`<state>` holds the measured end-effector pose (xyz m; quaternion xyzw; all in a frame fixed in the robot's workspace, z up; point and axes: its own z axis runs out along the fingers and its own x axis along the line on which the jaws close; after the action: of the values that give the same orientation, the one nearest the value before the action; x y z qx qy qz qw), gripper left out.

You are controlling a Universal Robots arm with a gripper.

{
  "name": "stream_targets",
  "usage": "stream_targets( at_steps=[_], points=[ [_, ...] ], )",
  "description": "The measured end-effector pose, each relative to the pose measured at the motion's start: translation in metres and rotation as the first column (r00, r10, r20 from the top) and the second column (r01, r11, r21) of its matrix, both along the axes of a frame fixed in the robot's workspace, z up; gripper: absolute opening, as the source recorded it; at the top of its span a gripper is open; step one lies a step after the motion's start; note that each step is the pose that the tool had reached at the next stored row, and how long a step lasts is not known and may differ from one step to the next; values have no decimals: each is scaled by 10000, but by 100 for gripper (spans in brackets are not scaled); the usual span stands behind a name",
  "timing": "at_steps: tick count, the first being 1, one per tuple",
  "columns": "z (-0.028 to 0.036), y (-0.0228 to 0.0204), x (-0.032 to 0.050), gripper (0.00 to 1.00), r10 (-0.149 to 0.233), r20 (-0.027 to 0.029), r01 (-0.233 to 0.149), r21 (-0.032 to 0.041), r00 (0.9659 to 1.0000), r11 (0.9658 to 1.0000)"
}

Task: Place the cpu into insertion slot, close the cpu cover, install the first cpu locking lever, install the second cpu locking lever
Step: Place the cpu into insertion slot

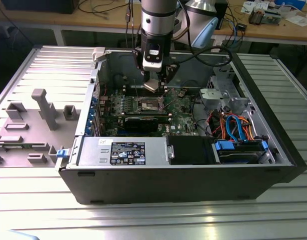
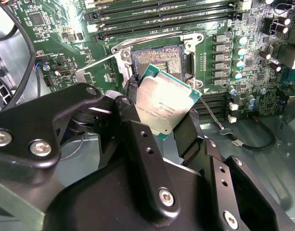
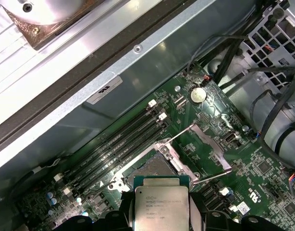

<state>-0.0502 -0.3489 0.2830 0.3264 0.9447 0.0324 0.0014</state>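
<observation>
1 cpu (image 2: 162, 109) pinched at two opposite edges by closed gripper (image 2: 163, 102) jaws | hangs tilted above 1 slot (image 2: 159, 57), not touching | 1 cover (image 3: 212, 149) swung open beside slot | contact field uncovered

Socket open from above
Centre of the exterior view: the small square dark insertion slot (image 1: 149, 104) lies uncovered, with the gripper (image 1: 152, 83) and its silvery square cpu (image 1: 151, 86) above it and a long black graphics card (image 1: 143, 122) just below.

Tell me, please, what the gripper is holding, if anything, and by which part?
The gripper holds the cpu, clamped by two opposite edges, its metal top showing; it is not yet in the insertion slot.
</observation>
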Motion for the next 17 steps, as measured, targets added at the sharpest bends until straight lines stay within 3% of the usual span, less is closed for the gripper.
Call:
stream_targets(
  at_steps=[17],
  points=[
    [-7, 0, 0, 55, -172, 0, 172, 0, 9999, 9999]
  ],
)
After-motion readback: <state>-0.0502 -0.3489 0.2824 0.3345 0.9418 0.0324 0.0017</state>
